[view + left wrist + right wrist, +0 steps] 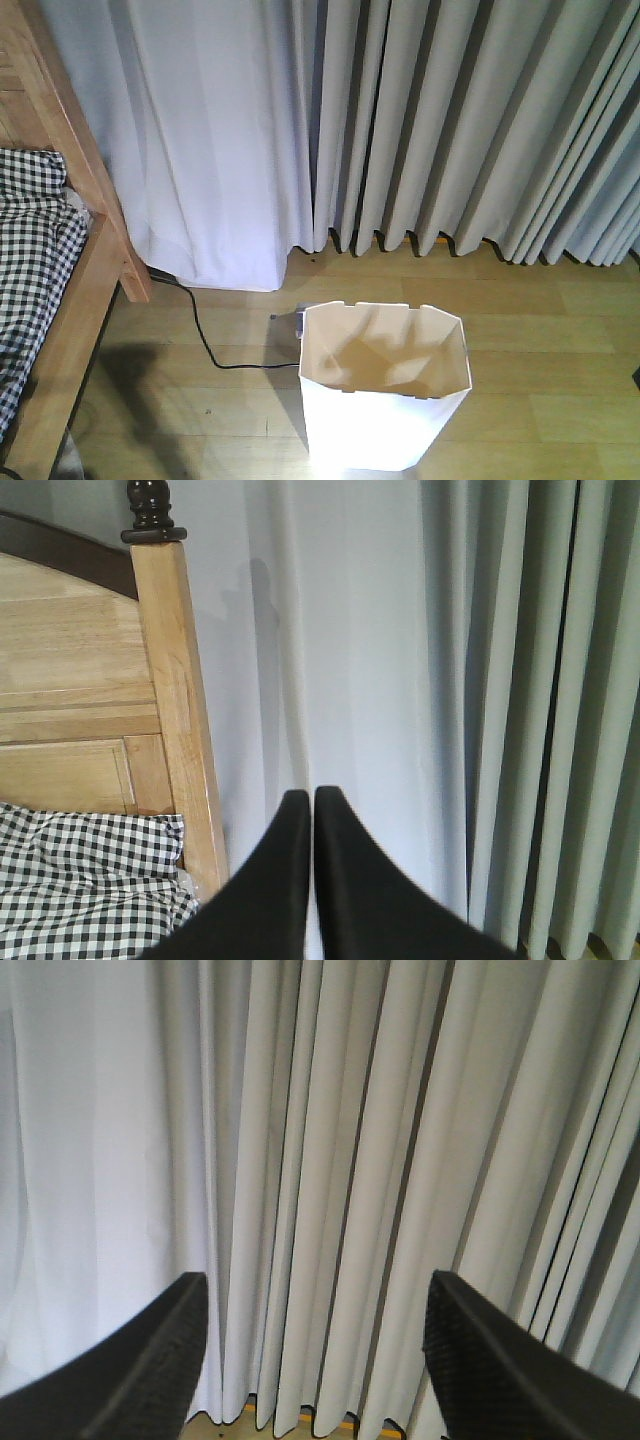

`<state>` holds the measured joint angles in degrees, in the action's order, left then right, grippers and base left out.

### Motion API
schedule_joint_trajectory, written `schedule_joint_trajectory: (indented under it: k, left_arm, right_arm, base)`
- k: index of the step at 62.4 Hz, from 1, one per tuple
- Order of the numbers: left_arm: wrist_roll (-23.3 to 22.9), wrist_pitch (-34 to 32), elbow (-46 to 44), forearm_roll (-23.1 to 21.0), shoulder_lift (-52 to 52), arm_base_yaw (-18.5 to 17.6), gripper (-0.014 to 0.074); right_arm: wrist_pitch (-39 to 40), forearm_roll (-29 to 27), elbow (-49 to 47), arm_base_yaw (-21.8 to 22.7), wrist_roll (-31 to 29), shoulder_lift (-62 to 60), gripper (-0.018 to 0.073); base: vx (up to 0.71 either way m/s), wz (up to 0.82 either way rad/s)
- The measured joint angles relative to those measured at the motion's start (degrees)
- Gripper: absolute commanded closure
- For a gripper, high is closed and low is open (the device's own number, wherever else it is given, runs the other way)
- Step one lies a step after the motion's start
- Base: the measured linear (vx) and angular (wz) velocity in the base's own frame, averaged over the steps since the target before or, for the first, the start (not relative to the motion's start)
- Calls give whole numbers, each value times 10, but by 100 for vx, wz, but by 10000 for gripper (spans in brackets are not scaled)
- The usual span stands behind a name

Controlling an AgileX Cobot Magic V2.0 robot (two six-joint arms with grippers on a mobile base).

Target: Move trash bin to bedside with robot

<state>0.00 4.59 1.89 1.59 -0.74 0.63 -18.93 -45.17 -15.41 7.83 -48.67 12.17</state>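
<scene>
Front camera looks down from height at the floor [520, 300] before the curtains [450, 120]. Both wrist cameras face those curtains level and closer; the left also shares the bed [90, 780].

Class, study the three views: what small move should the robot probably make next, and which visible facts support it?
Probably nudge the trash bin a little further left toward the bed. The bin stands upright on the floor with bare boards between it and the bed frame. Neither gripper holds anything: the left gripper is shut, the right gripper open.
</scene>
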Motion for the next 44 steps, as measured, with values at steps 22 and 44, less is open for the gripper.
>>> schedule_joint_trajectory:
  k: [22, 44]
  left_arm:
    - [0, 0, 0, 0, 0, 0, 603]
    - [0, 0, 0, 0, 0, 0, 603]
  right_arm:
    - [-3, 14, 0, 0, 0, 0, 572]
    - [-4, 15, 0, 0, 0, 0, 567]
  base:
    - [0, 0]
    - [0, 0]
